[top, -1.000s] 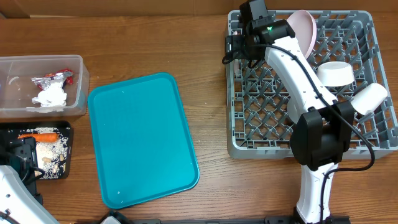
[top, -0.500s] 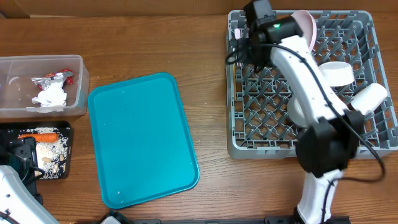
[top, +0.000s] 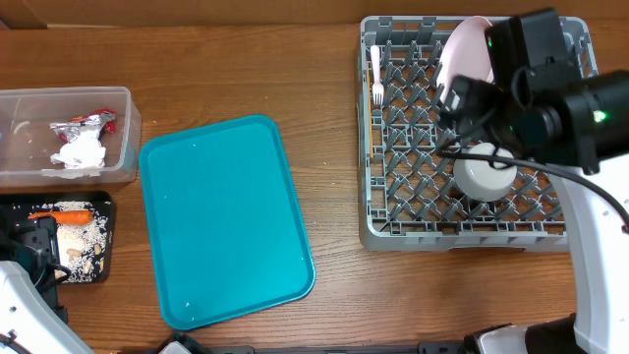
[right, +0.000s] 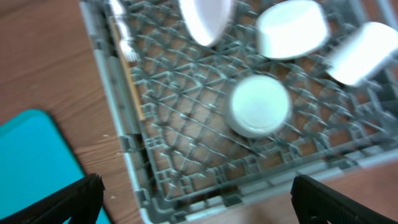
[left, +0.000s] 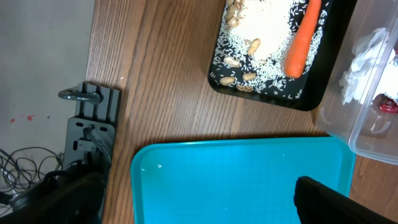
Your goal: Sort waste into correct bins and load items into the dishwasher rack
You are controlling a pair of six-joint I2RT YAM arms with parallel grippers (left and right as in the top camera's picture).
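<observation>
The grey dishwasher rack [top: 393,211] holds a pinkish plate [top: 460,44] on edge, a white fork [top: 375,77] lying along its left side and an upturned white bowl [top: 486,169]. My right gripper [right: 199,205] hangs open and empty above the rack. From there I see the bowl [right: 260,106], a second bowl [right: 292,28] and a cup [right: 364,50]. My left gripper [left: 199,202] is open beside the teal tray [left: 236,180], holding nothing. The black tray [top: 106,241] holds a carrot [top: 61,213] and rice. The clear tub [top: 123,128] holds a napkin [top: 81,149] and a foil wrapper [top: 84,123].
The teal tray [top: 226,221] lies bare between the bins and the rack. My right arm [top: 570,108] covers the rack's right part in the overhead view. A black clamp [left: 93,118] sits at the table edge beside the left gripper.
My right arm has pulled away from the rack's far left corner toward its right side, and the fork now shows lying there. The left arm has not moved.
</observation>
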